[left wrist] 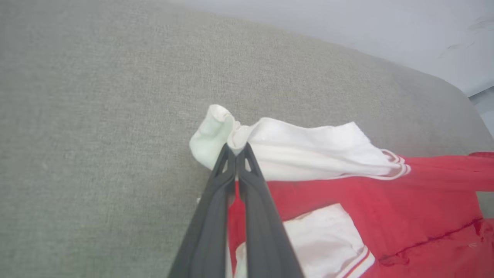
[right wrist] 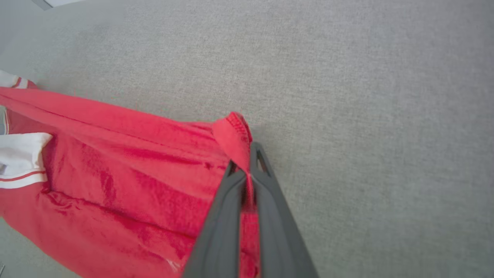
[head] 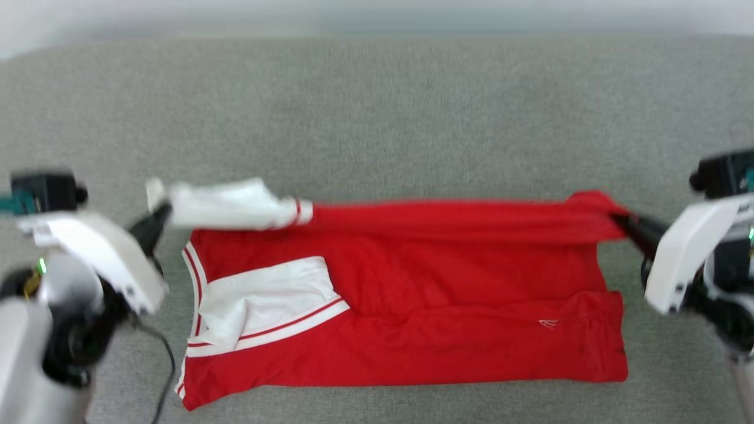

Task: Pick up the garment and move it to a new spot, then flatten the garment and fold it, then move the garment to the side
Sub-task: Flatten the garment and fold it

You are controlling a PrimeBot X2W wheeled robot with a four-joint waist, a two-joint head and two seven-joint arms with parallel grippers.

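Red jersey T-shirt with white short sleeves (head: 412,306) lies on grey fabric surface (head: 377,118), far edge stretched between left gripper (head: 158,215), jaws clamping a sleeve, and right gripper (head: 621,222), jaws clamping red hem. Thin black cable (head: 168,365) nearby; arms cropped.

My left gripper (head: 158,215) ends in two long dark-grey fingers (left wrist: 210,227), slim and tapering, each with a small triangular cut-out near the tip. Behind them is an angular white left shell (head: 103,253) topped on its far side by a black left camera block (head: 44,191) with a teal plug, then a small green light (head: 42,266), a rounded pale-grey forearm (head: 23,365) and a thin black cable (head: 171,362) trailing on the near side. My right gripper (head: 623,224) matches it: the same dark, cut-out right fingers (right wrist: 222,231), a white right shell (head: 683,247) and a black right camera block (head: 718,174) with a touch of teal.
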